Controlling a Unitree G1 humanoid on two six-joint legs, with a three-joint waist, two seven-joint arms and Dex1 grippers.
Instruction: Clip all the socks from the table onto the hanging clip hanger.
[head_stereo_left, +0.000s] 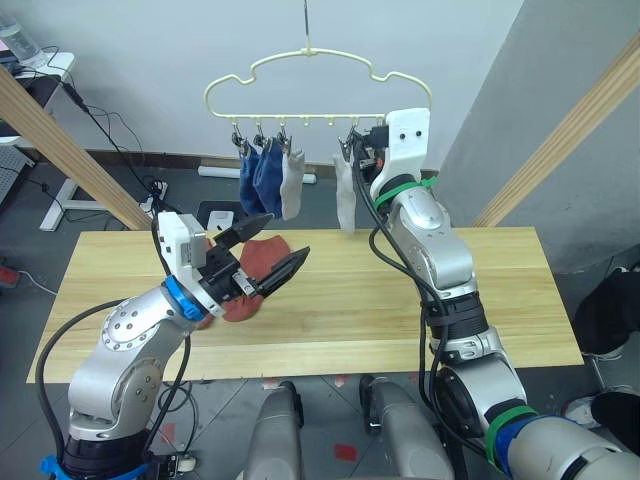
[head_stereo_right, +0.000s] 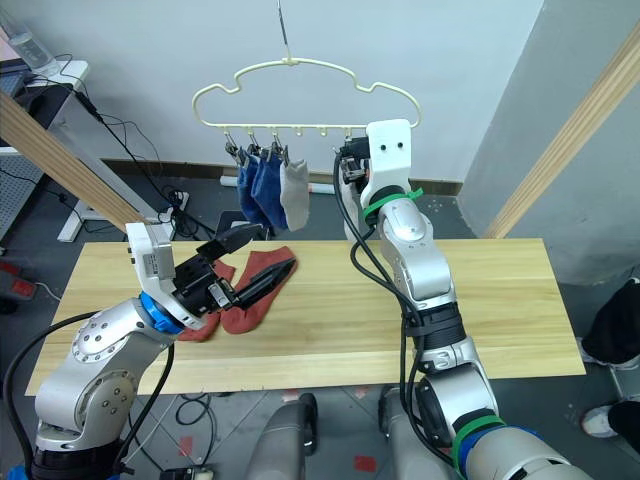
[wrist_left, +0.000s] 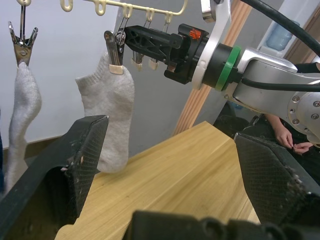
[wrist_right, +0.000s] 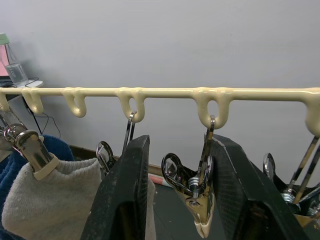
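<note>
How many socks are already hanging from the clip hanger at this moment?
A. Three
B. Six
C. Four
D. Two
C. On the clip hanger hang two blue socks and two light grey socks, the second grey one further along by the right gripper, while two rust-red socks lie on the table.

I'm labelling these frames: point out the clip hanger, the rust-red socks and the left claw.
clip hanger (head_stereo_left: 318, 60), left eye view, top of frame.
rust-red socks (head_stereo_right: 240, 315), right eye view, lower sock's body.
left claw (head_stereo_left: 283, 244), left eye view, between fingertips.
</note>
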